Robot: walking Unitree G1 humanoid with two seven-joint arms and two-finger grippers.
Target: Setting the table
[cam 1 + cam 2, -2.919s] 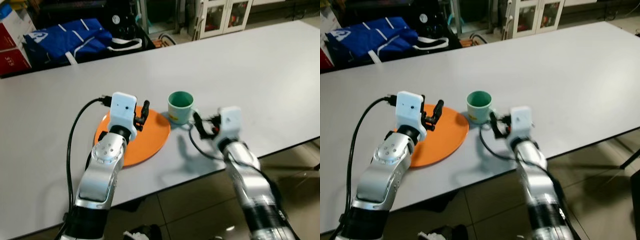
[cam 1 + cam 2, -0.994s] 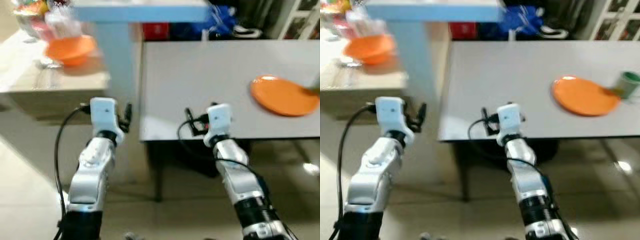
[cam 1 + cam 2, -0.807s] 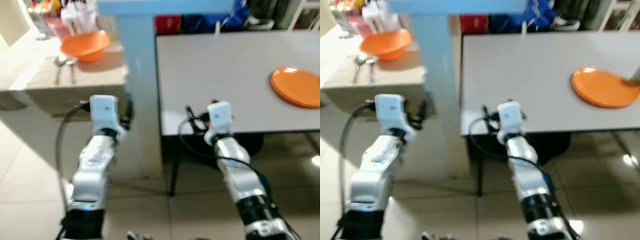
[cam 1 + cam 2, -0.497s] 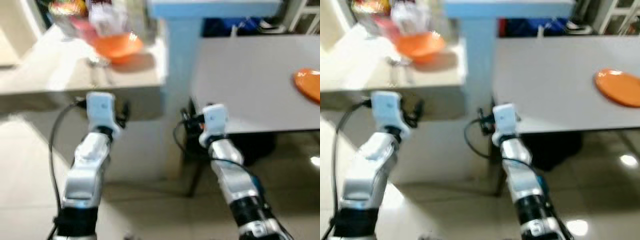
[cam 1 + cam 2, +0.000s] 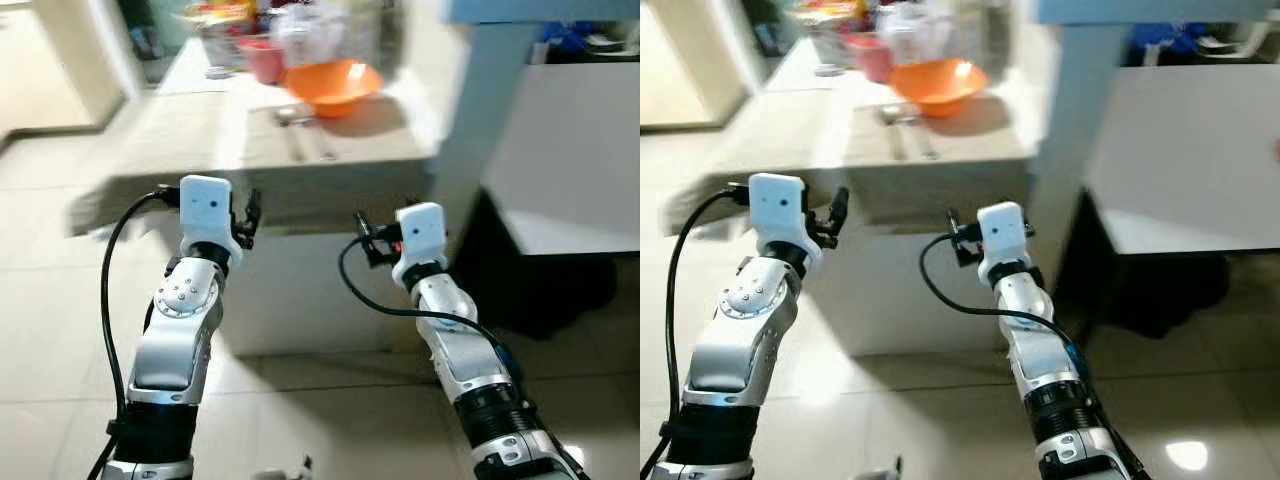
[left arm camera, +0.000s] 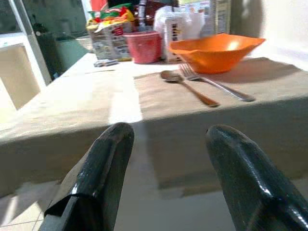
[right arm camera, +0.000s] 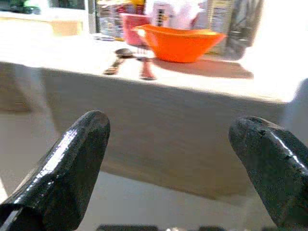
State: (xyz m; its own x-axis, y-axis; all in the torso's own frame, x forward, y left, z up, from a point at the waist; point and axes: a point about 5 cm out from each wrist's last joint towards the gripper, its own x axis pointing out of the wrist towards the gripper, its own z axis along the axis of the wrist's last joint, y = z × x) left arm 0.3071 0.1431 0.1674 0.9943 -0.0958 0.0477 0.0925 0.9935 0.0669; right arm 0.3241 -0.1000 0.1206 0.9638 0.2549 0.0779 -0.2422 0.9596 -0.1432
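Both grippers, left gripper (image 6: 166, 159) and right gripper (image 7: 178, 159), are hanging spread before the bench (image 5: 200, 150) carrying an orange bowl (image 5: 332, 86), spoon (image 6: 185, 86) and fork (image 6: 216, 86).

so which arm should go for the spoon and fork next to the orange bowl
Probably the right. The spoon and fork lie in front of the orange bowl, nearer the right gripper than the left gripper. Both have open jaws and stand short of the counter.

One bowl (image 6: 214, 50), spoon (image 6: 188, 87), fork (image 6: 217, 86).
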